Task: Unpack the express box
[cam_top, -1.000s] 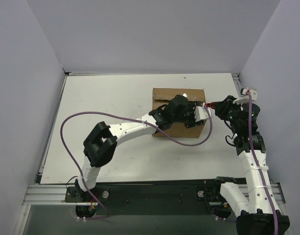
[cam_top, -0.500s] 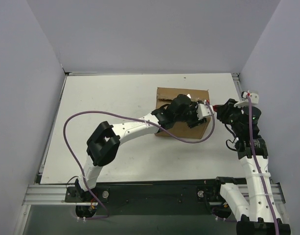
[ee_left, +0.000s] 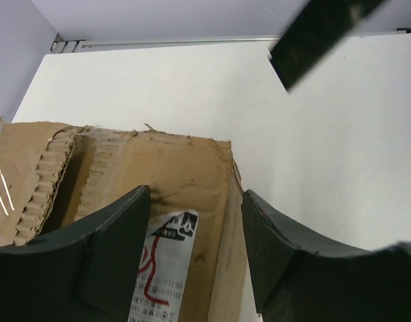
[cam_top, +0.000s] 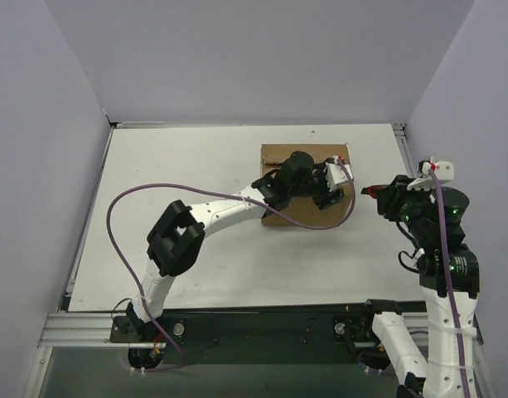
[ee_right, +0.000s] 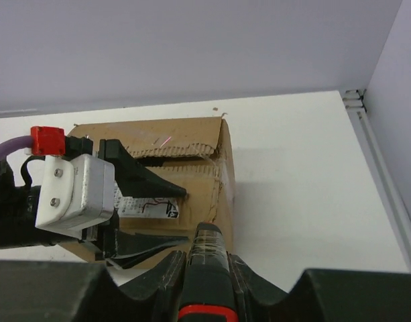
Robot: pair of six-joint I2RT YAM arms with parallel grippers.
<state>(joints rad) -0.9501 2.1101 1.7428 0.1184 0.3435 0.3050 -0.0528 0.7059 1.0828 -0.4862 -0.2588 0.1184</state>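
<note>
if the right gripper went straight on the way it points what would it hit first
Probably the express box: the right gripper, shut on a black and red tool, points at the box's right edge, so the tool's tip would touch first. Depth is unclear.

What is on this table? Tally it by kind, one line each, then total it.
express box: 1
grippers: 2, the left gripper and the right gripper
black-and-red tool, held in the right gripper: 1
purple cables: 2
Total: 6
</note>
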